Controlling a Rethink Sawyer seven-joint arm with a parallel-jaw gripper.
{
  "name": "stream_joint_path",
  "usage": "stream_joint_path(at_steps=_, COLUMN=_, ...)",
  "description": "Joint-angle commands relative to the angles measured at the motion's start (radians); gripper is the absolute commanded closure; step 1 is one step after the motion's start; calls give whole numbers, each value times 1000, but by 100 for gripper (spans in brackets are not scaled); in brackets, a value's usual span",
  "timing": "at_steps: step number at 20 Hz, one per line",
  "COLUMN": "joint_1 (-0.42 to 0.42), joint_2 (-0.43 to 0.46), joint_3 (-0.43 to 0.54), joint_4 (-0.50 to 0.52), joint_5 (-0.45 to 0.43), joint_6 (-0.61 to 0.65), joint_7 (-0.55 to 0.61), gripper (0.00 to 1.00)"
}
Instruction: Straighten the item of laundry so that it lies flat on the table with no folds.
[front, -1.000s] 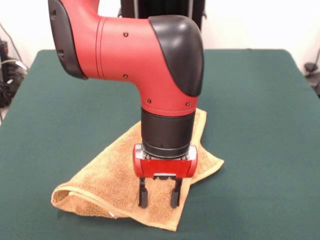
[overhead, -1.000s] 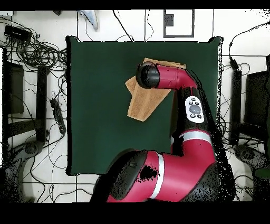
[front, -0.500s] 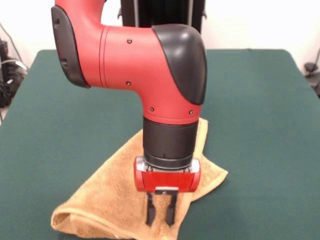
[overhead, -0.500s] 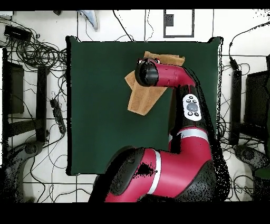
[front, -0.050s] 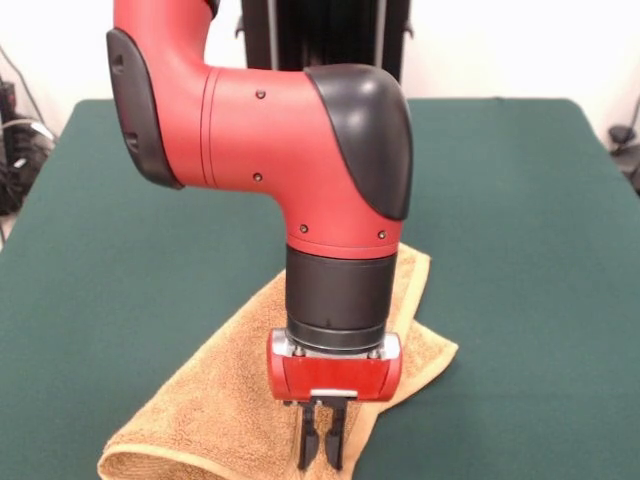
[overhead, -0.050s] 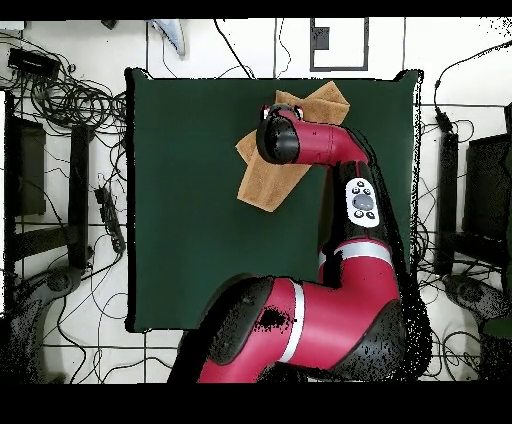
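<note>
Around the edges we see tangled black cables (overhead, -0.050s: 75, 100) on the tiled floor (overhead, -0.050s: 70, 350) at ten o'clock in the overhead view, and a black power strip (overhead, -0.050s: 108, 218) at nine o'clock. At twelve o'clock lies a dark-framed rectangle (overhead, -0.050s: 339, 45); at three o'clock stands dark equipment (overhead, -0.050s: 492, 200).

One small orange-tan terry-cloth towel (front, -0.050s: 215, 400) lies on one large rectangular surface (front, -0.050s: 520, 220) covered in smooth dark green cloth. One red and black robot arm (front, -0.050s: 300, 150) reaches over it, ending in one pincer (front, -0.050s: 322, 440) with two black fingers (front, -0.050s: 308, 445) drawn close together.
</note>
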Motion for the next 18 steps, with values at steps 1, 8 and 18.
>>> stream_joint_path(at_steps=1, joint_1=23, joint_2=139, joint_3=55, joint_4=97, joint_5=30, joint_6=49, joint_7=138, gripper=100)
stream_joint_path(at_steps=8, joint_1=67, joint_2=-130, joint_3=-39, joint_4=339, joint_5=48, joint_6=133, joint_7=205, gripper=100)
stream_joint_path(at_steps=18, joint_1=91, joint_2=-303, joint_3=-113, joint_4=460, joint_5=82, joint_6=229, joint_7=182, gripper=100)
